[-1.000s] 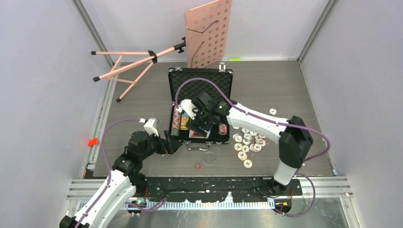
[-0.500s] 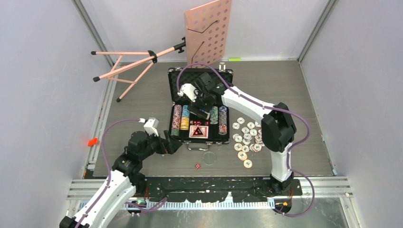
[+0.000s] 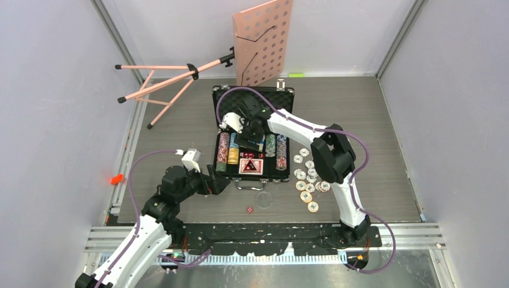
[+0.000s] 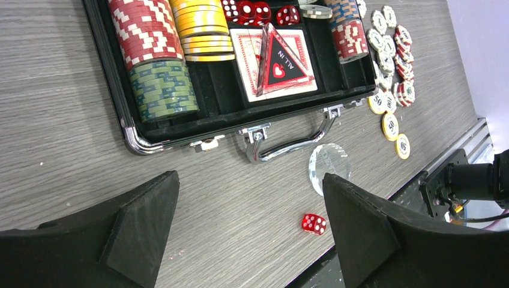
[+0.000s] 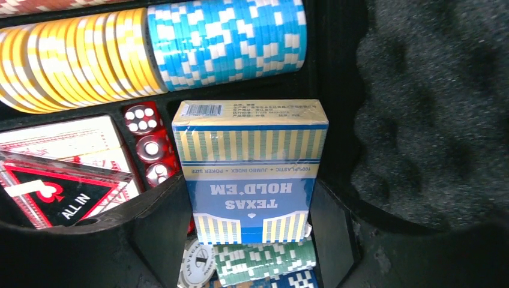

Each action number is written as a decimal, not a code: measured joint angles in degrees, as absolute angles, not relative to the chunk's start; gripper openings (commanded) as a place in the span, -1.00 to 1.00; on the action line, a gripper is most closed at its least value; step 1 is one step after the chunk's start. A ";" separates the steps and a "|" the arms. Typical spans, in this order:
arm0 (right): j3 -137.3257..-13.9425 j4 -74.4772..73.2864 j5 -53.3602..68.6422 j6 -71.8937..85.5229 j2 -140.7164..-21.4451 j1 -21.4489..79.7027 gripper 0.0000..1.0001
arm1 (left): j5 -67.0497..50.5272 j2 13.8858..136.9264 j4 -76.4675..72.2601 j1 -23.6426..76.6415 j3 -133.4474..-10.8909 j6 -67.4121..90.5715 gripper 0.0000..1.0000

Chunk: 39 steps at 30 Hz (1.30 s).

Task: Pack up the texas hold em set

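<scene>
I judge the packing about half done: the open case (image 4: pixel 133 144) at mid-table has chip rows (image 4: pixel 150 30) inside, my right gripper (image 5: pixel 249 234) clamps a card deck (image 5: pixel 250 162) over its far part, and my left gripper (image 4: pixel 249 180) waits near its left corner, jaws wide and empty. What remains, I think, is the loose chips (image 3: pixel 312 180) at its right, a red die (image 3: pixel 249 210) near the handle, and closing it. The table (image 3: pixel 372 132) is grey wood-grain, with pale walls (image 3: pixel 54 120) and a pink music stand (image 3: pixel 263 42) at the far left.
</scene>
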<state>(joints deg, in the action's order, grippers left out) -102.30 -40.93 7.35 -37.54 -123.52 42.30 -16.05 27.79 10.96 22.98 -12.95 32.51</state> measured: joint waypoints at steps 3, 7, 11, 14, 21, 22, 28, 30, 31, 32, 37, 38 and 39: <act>-103.96 -41.67 6.28 -38.74 -124.27 42.30 0.46 | -16.05 27.97 10.98 22.98 -12.95 32.51 0.87; -105.03 -42.61 5.17 -39.70 -124.90 42.33 0.98 | -15.99 28.01 10.98 22.98 -12.95 32.49 0.87; -105.27 -43.35 5.02 -40.42 -124.90 42.35 0.99 | -15.75 28.01 11.00 22.98 -12.95 32.49 0.87; -105.32 -43.42 5.23 -40.38 -124.88 42.35 0.99 | -15.62 28.01 11.00 22.98 -12.95 32.49 0.87; -104.90 -42.41 7.33 -34.57 -122.13 42.33 0.95 | -15.62 27.86 11.03 22.98 -12.95 32.49 0.88; -104.62 -41.43 7.14 -32.45 -121.08 42.35 0.90 | -15.62 27.79 11.00 22.98 -12.95 32.49 0.87; -104.38 -33.98 3.38 -14.59 -117.60 42.46 0.71 | -15.62 27.73 11.00 22.98 -12.95 32.49 0.88; -103.09 -30.11 -0.05 -7.09 -117.23 42.98 0.62 | -15.62 27.75 11.00 22.98 -12.95 32.49 0.88; -102.04 -28.49 -1.65 -4.73 -116.97 43.22 0.61 | -15.62 27.75 11.00 22.98 -12.95 32.49 0.88; -99.94 -25.89 -4.32 -1.80 -116.57 43.70 0.56 | -15.62 27.75 11.00 22.98 -12.95 32.49 0.88; -95.15 -20.47 -14.17 4.75 -116.46 46.83 0.30 | -15.62 27.75 11.00 22.98 -12.95 32.49 0.88; -95.13 -19.90 -15.46 5.21 -116.53 47.20 0.23 | -15.62 27.75 11.00 22.98 -12.95 32.49 0.88; -95.13 -18.68 -16.71 6.09 -116.66 47.68 0.19 | -15.62 27.75 11.00 22.98 -12.95 32.49 0.88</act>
<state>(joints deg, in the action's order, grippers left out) -95.13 -18.68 -16.71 6.09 -116.66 47.68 -15.62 27.75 11.00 22.98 -12.95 32.49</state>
